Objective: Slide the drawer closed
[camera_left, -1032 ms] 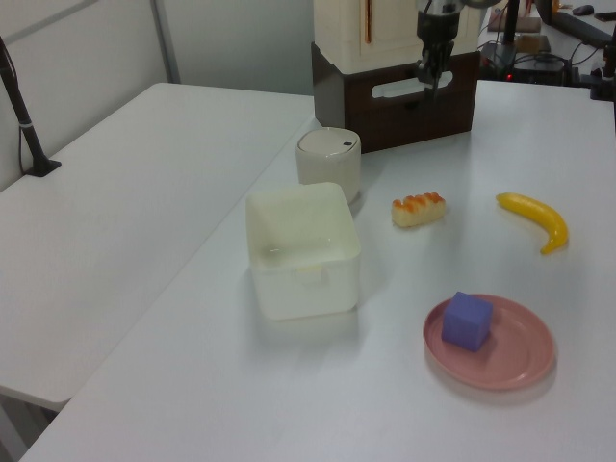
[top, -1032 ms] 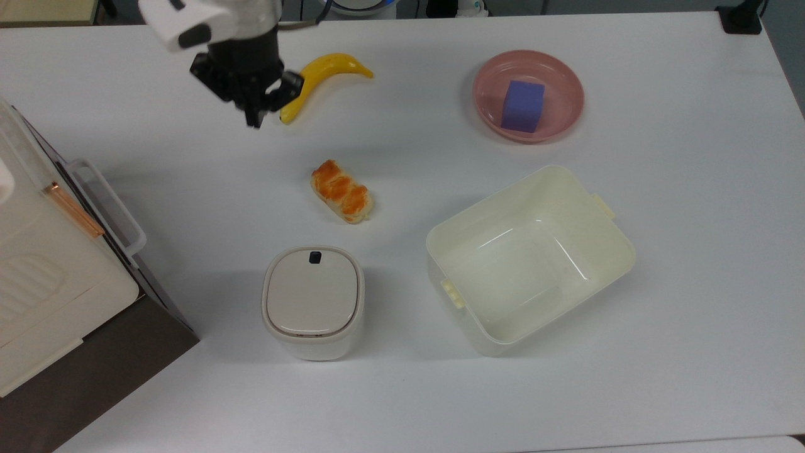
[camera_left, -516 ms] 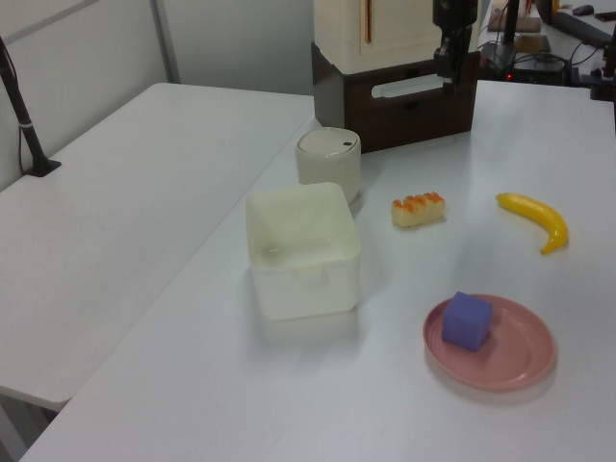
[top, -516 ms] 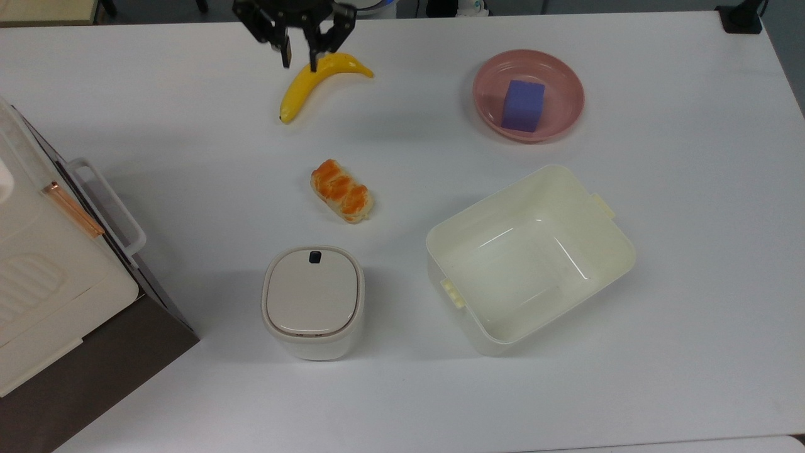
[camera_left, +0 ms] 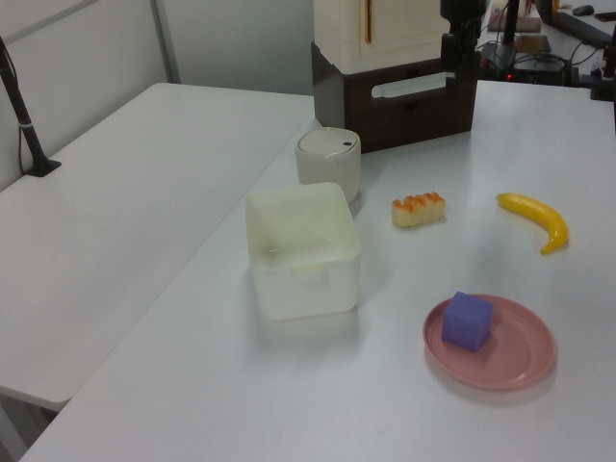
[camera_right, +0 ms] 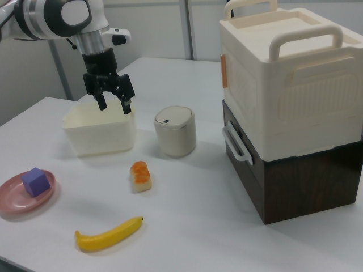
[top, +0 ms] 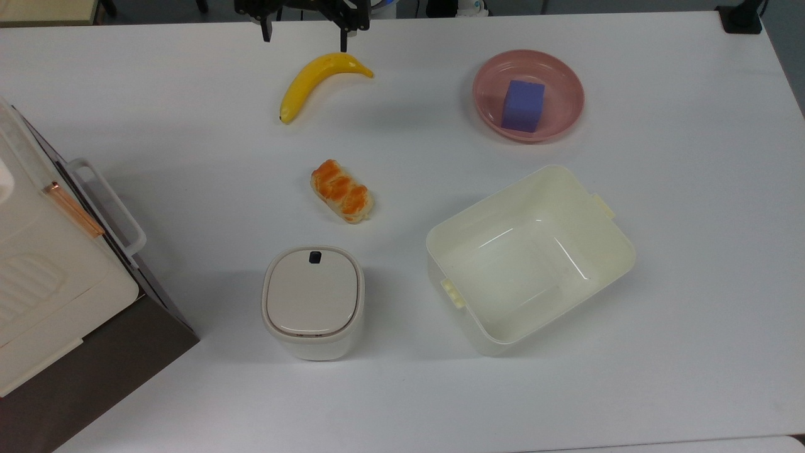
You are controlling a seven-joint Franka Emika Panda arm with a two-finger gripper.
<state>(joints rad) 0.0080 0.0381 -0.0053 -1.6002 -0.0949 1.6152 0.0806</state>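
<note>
Drawer point(camera_right: 241, 153) front sat flush in its dark brown cabinet point(camera_right: 300, 178) as far as I could see, at the top view's left edge of the white table point(top: 402, 390), with its white loop handle point(top: 104, 204) sticking out toward the middle of the table. A cream lidded box point(camera_right: 286, 73) with carry handles rested on top of the cabinet.

I had the gripper point(camera_right: 113, 105) raised above the table, well apart from the drawer, with its two fingers spread wide and nothing between them. In the top view the gripper point(top: 305, 34) was at the top edge, just beyond the banana point(top: 317, 82). In the right view it hung in front of the cream tub point(camera_right: 99, 133).

In the top view, a piece of bread point(top: 341, 190) with an orange glaze lay near the table's middle. Below it stood a small white bin point(top: 312, 301) with a dark button on its lid, and to that bin's right stood the open, empty cream tub. A pink plate point(top: 560, 72) at the top view's upper right held a purple block point(top: 523, 105). Apart from the block and its plate, none of these things touched one another.
</note>
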